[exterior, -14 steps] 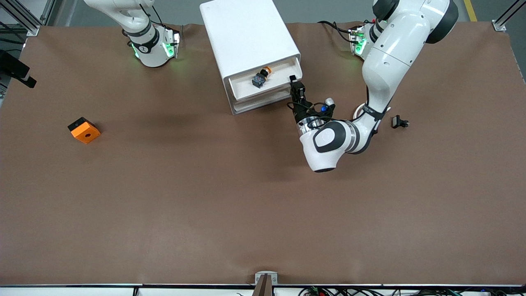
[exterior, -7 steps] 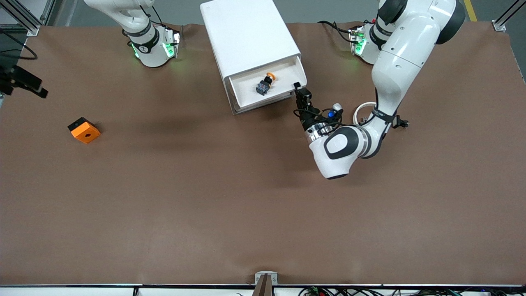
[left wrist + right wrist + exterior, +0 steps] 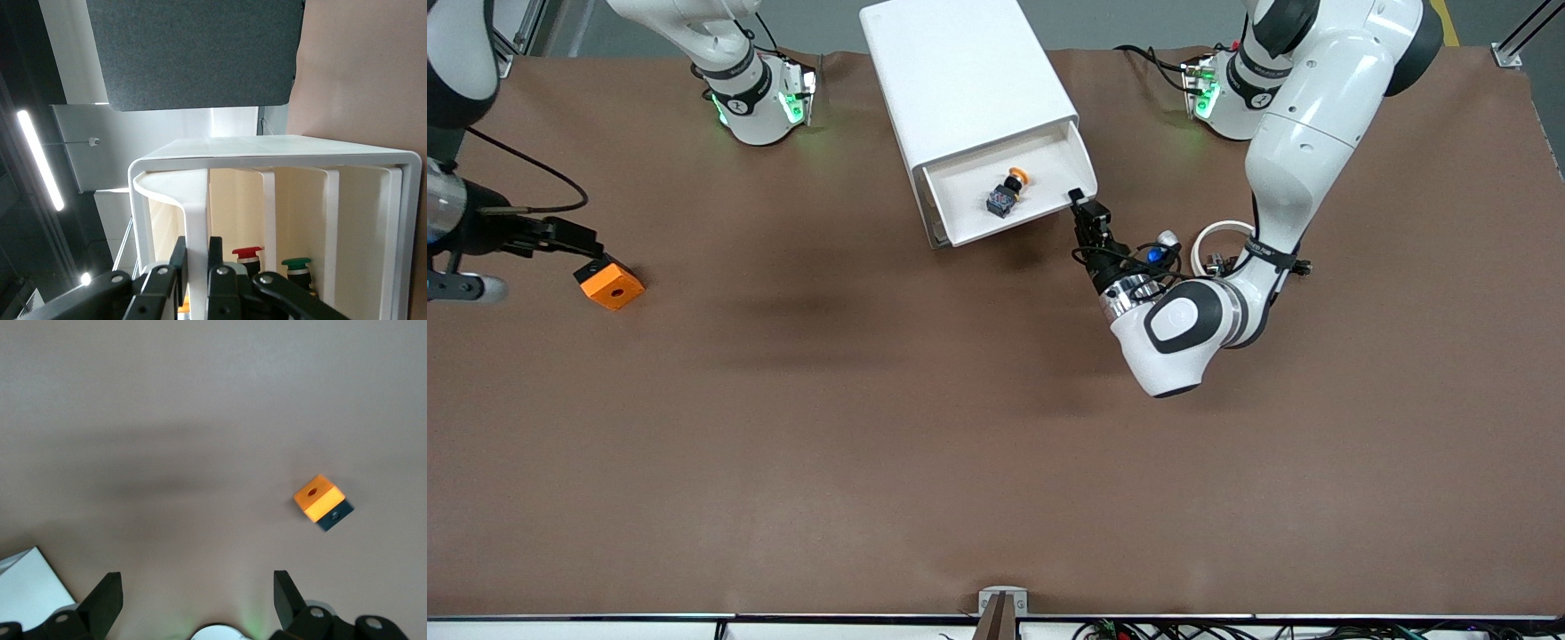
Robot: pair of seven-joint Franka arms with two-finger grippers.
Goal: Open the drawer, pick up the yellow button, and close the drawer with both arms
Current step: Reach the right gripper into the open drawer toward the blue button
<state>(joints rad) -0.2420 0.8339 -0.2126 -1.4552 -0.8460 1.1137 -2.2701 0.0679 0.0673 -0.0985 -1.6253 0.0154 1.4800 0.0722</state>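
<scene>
Two glossy white robot arms with black joint bands are seen at a brown-covered table (image 3: pixel 871 444), and the white boxy cabinet (image 3: pixel 960 80) is taken as the landmark. From the cabinet's front, the shallow white tray-like drawer (image 3: pixel 1040 164) is drawn out toward the front camera. Inside the drawer, the tiny push-button (image 3: pixel 1007 193) with a round orange-yellow cap and a dark blocky body is found lying on its side on the tray floor, near the middle.

At the corner of the drawer's front toward the left arm's end of the table, the left gripper (image 3: pixel 1078 199) is placed, and its black fingers (image 3: pixel 217 257) are pressed together on the drawer's thin white front edge, as is shown in the left wrist view. In that same view, the cabinet's open interior with its white dividers is seen, and a red-capped and a green-capped part are made out in the lower compartments.

Well away from the cabinet, toward the right arm's end of the table, the right gripper (image 3: pixel 591 253) is held over the table beside a small orange cube (image 3: pixel 609 286) with a black side and a round hole. Its two fingers (image 3: pixel 107 600) are spread wide apart, and nothing is held between them.

Toward the left arm's end of the table from the cabinet, a white curved band (image 3: pixel 1214 240) is seen on the table, partly hidden by the left arm.
</scene>
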